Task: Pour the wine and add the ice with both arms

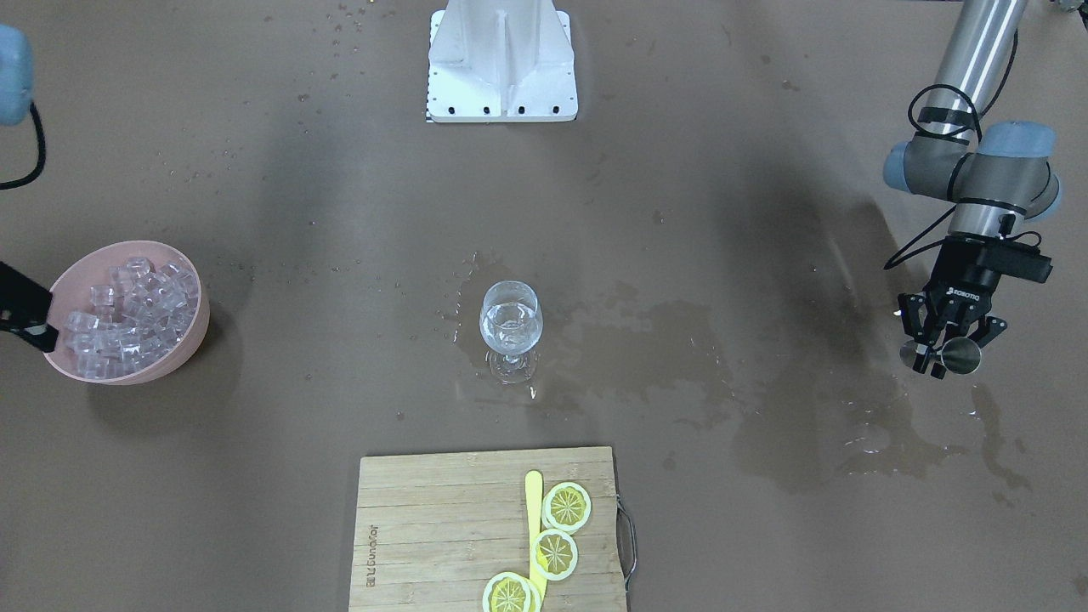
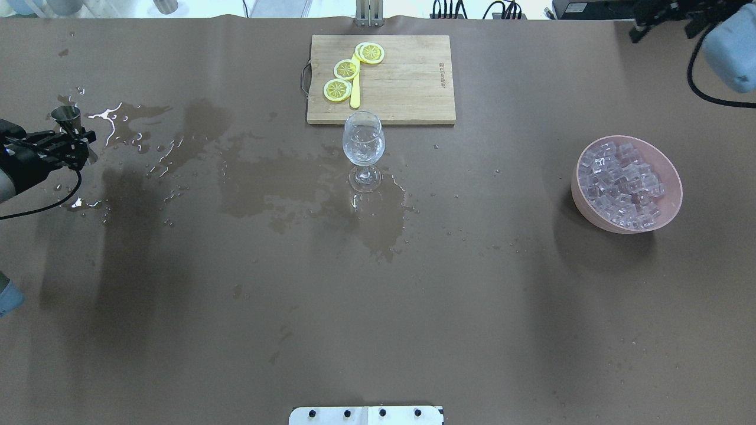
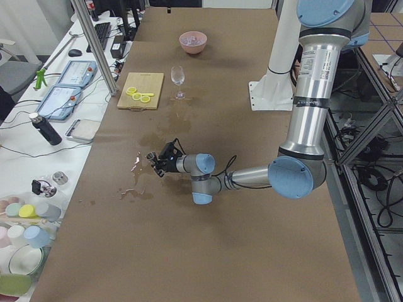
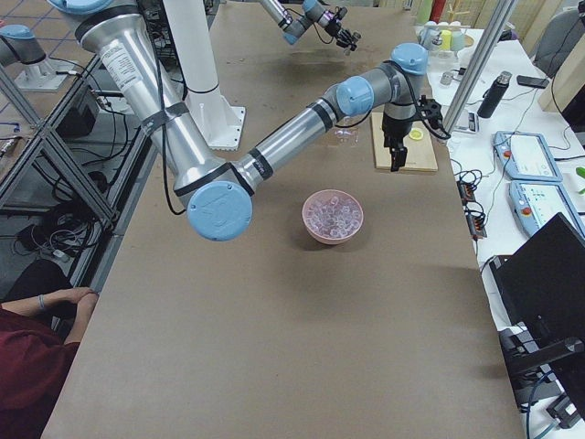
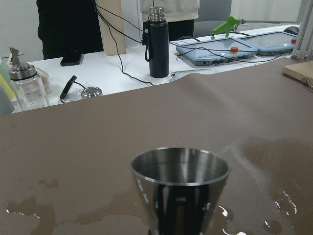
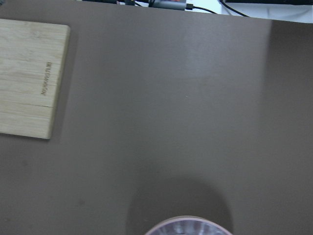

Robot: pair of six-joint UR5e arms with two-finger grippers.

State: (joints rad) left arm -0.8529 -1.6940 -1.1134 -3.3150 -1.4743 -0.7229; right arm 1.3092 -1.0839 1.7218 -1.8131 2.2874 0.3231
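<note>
The brown bench (image 2: 378, 330) is wet in many places: dark patches (image 2: 277, 183) run from its middle toward the robot's left, where small shiny puddles (image 2: 109, 115) lie. A glass (image 2: 364, 144) stands upright in the middle, on a wet patch. Just beyond it lies a wooden board (image 2: 407, 82) with lemon slices (image 2: 337, 90) and a yellow knife (image 2: 355, 94). Well apart, on the robot's right, a pink bowl (image 2: 664, 165) holds ice (image 2: 620, 183). A white bracket (image 1: 501, 64) sits at the robot's edge.
</note>
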